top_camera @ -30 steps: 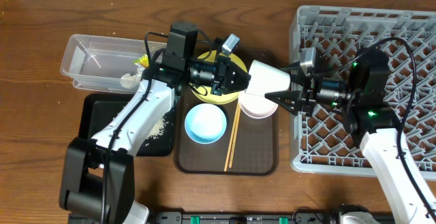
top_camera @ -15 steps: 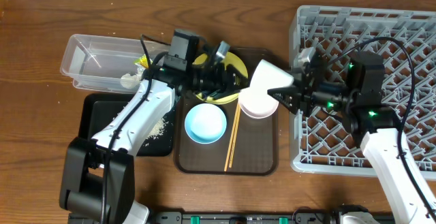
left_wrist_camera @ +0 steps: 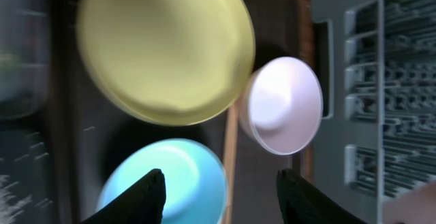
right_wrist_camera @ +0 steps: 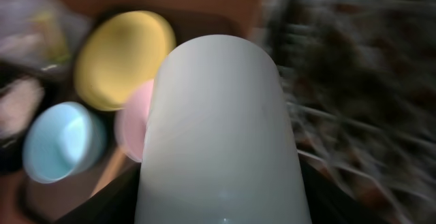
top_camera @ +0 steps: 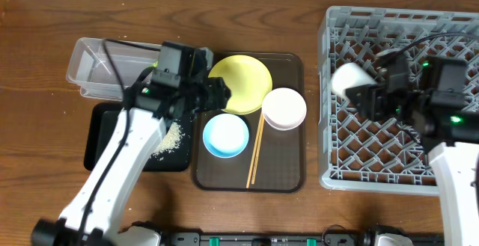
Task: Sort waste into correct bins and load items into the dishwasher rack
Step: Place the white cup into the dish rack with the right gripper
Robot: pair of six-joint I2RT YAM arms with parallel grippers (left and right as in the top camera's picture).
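right wrist cam is all pale cup (right_wrist_camera: 221,115), right gripper (right_wrist_camera: 218,200) clamped on either side of it, only overhead shows that's over the grey rack (top_camera: 404,156), left gripper (left_wrist_camera: 221,195) half open and empty, blue bowl (left_wrist_camera: 170,183) and chopsticks (left_wrist_camera: 229,159) under its gap, yellow plate (left_wrist_camera: 163,47) and pinkish bowl (left_wrist_camera: 283,105) beyond the fingertips, count: one plate, two bowls, one cup

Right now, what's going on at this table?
The right hand holds the cup over the left side of the rack. The left hand is open and empty, hovering above the plate and blue bowl. Those two, the pink bowl and the chopsticks sit on the brown tray, not yet loaded. Rice scraps lie on the black tray.
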